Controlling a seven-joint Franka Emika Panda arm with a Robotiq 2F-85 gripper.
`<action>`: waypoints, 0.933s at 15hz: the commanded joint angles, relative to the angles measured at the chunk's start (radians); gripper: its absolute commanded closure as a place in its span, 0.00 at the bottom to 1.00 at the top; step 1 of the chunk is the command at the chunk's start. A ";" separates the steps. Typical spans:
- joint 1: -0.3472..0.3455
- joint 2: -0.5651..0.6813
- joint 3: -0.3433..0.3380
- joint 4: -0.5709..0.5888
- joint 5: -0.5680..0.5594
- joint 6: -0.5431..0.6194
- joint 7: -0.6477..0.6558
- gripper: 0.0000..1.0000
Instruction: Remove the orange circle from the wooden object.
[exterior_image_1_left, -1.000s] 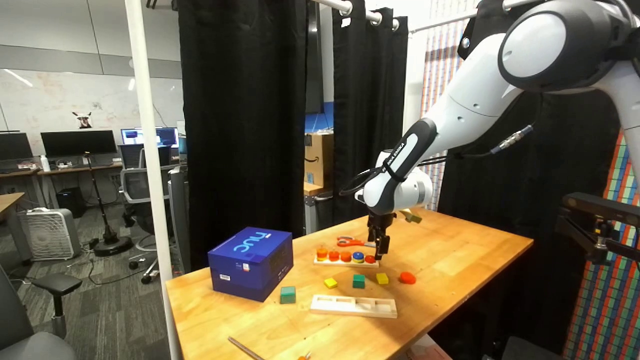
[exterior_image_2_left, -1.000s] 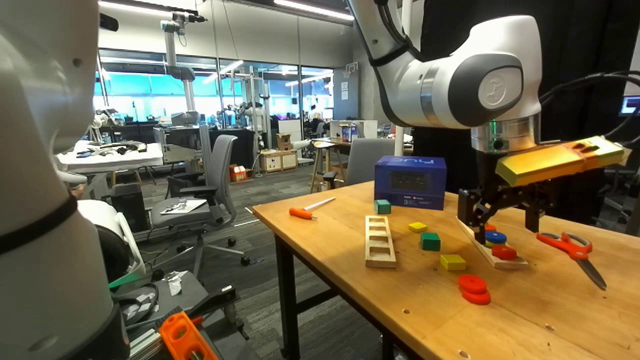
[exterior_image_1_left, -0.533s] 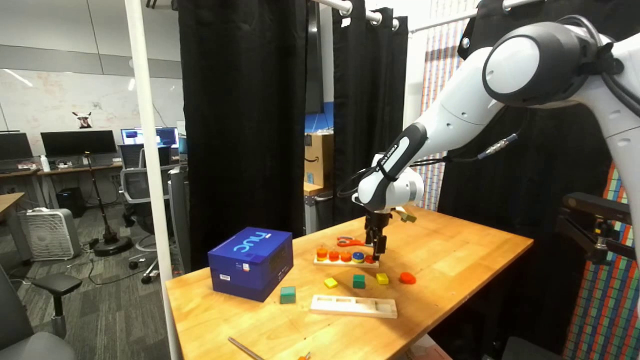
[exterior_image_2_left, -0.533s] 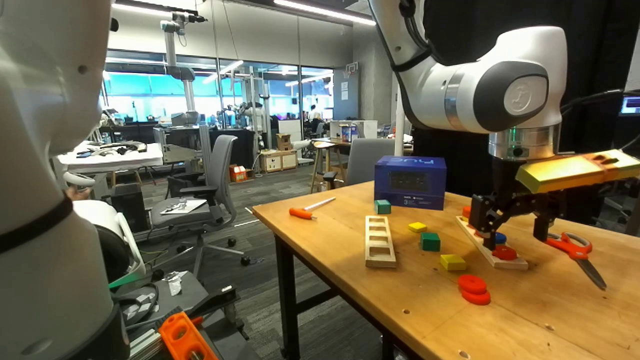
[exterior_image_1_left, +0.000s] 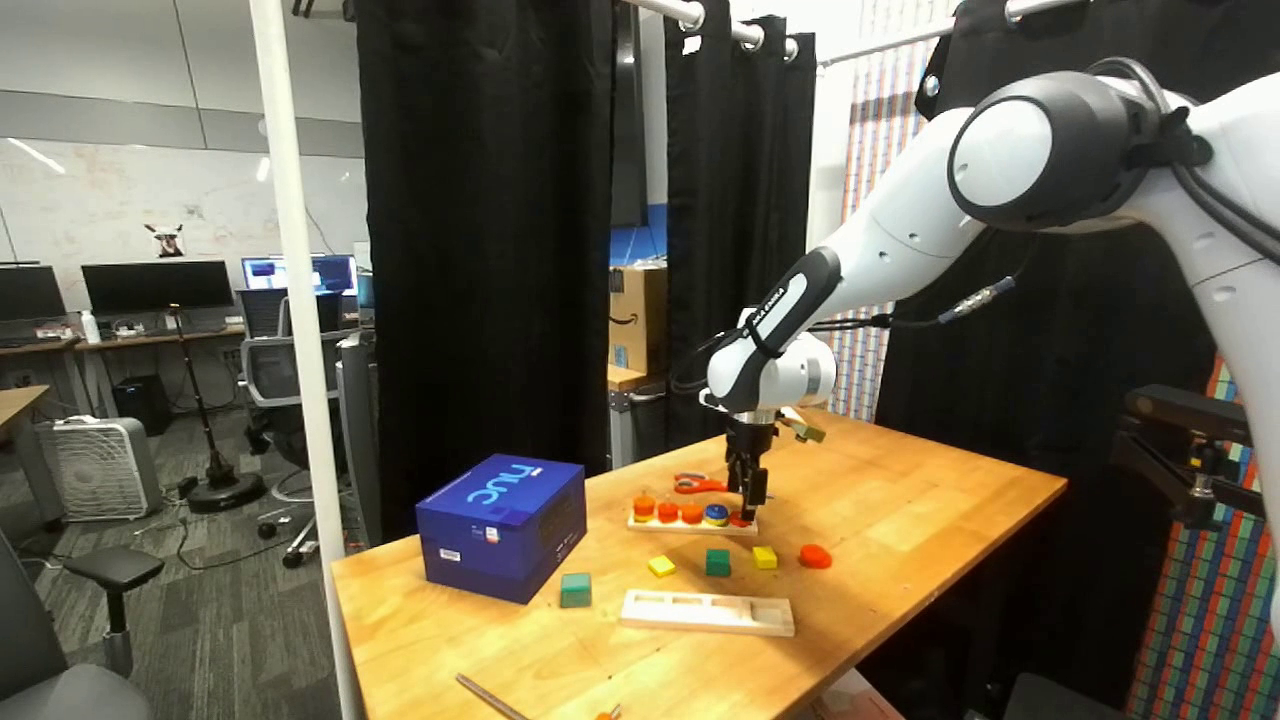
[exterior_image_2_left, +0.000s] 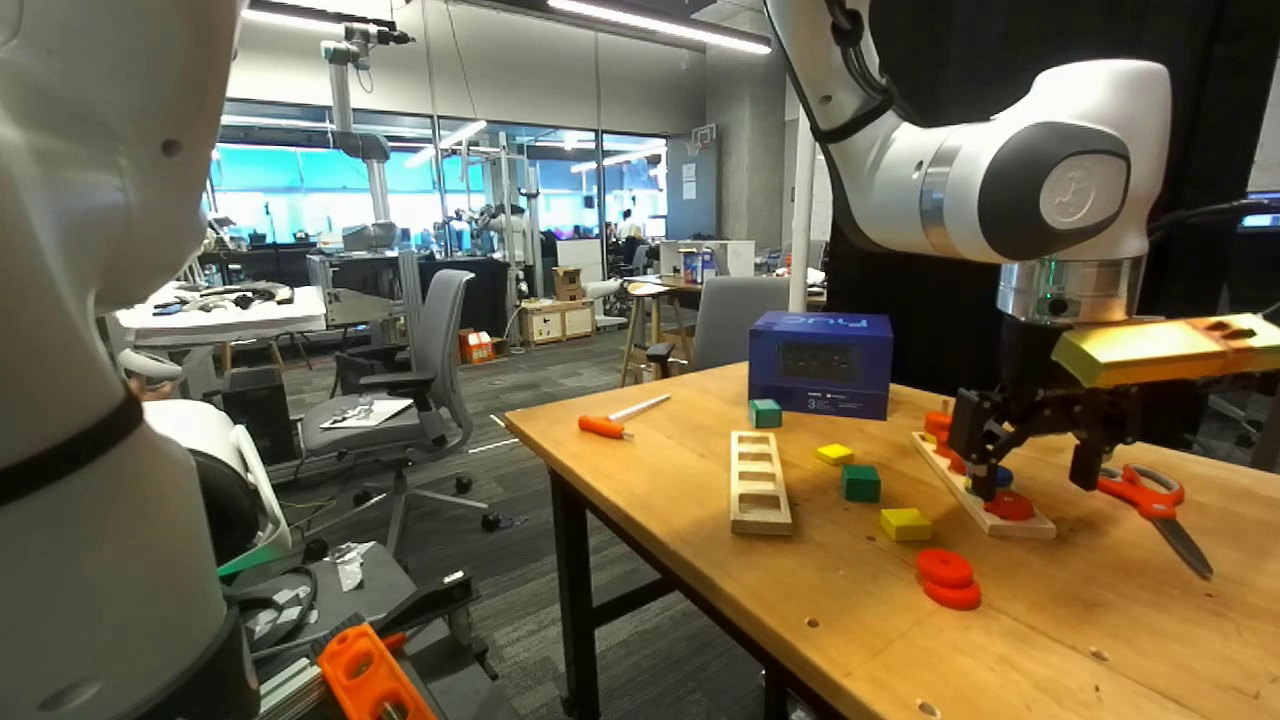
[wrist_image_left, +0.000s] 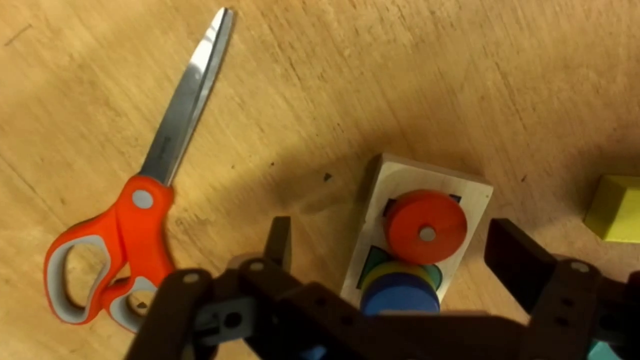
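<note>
The orange circle (wrist_image_left: 407, 230) is a flat orange-red disc on a peg at one end of the wooden object (wrist_image_left: 400, 172), a long pale board. It also shows in both exterior views (exterior_image_1_left: 741, 520) (exterior_image_2_left: 1013, 507). My gripper (wrist_image_left: 390, 222) is open, with one finger on each side of the disc and apart from it in the wrist view. In an exterior view the gripper (exterior_image_2_left: 1035, 490) is low over that end of the board, one fingertip just in front of the disc. A blue disc over a yellow one (wrist_image_left: 400, 295) sits on the neighbouring peg, partly hidden by the gripper.
Orange-handled scissors (wrist_image_left: 145, 200) lie beside the board. Yellow blocks (exterior_image_2_left: 906, 525), two green blocks (exterior_image_2_left: 860, 484) and two loose red discs (exterior_image_2_left: 946, 570) lie on the other side. A slotted wooden tray (exterior_image_1_left: 707, 612) and a blue box (exterior_image_1_left: 500, 530) stand farther off.
My gripper has moved down and across over the board's end, rightward in an exterior view, bringing its fingers to either side of the orange circle. It stays open. The objects have not moved.
</note>
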 joint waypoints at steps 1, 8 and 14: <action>-0.008 0.029 0.008 0.051 0.028 -0.050 -0.022 0.00; -0.007 0.043 0.005 0.058 0.027 -0.075 -0.015 0.00; -0.006 0.040 0.002 0.064 0.024 -0.081 -0.016 0.00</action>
